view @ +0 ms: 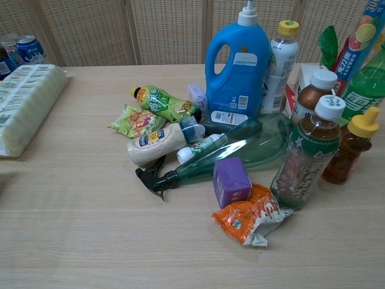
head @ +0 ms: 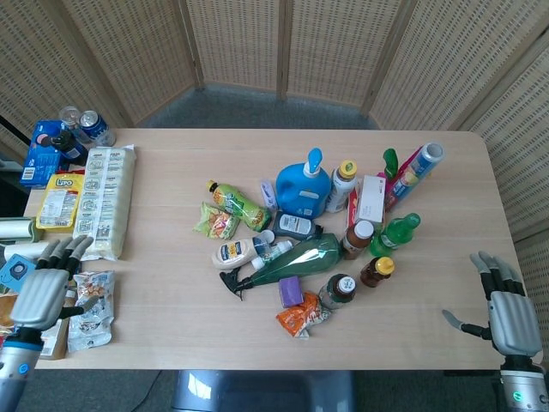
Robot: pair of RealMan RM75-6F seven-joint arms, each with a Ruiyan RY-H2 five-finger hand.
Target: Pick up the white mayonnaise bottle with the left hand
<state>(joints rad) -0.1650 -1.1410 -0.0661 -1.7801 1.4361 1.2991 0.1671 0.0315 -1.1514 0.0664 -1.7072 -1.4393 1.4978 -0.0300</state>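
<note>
The white mayonnaise bottle [head: 238, 252] lies on its side near the table's middle, its dark blue cap pointing right toward a green spray bottle [head: 287, 261]. In the chest view the mayonnaise bottle [view: 157, 143] rests left of the pile, just above the spray bottle's black trigger. My left hand [head: 45, 291] hovers over the snack packs at the table's near left edge, fingers spread, holding nothing, far left of the bottle. My right hand [head: 509, 313] is open at the near right corner, also empty. Neither hand shows in the chest view.
A blue detergent jug [head: 304, 188], several drink bottles, a purple box [head: 291, 291] and an orange snack pack [head: 301, 316] crowd around the mayonnaise. A long noodle pack [head: 104, 201], cans [head: 86, 125] and snack bags line the left edge. Bare wood [head: 163, 257] lies between my left hand and the pile.
</note>
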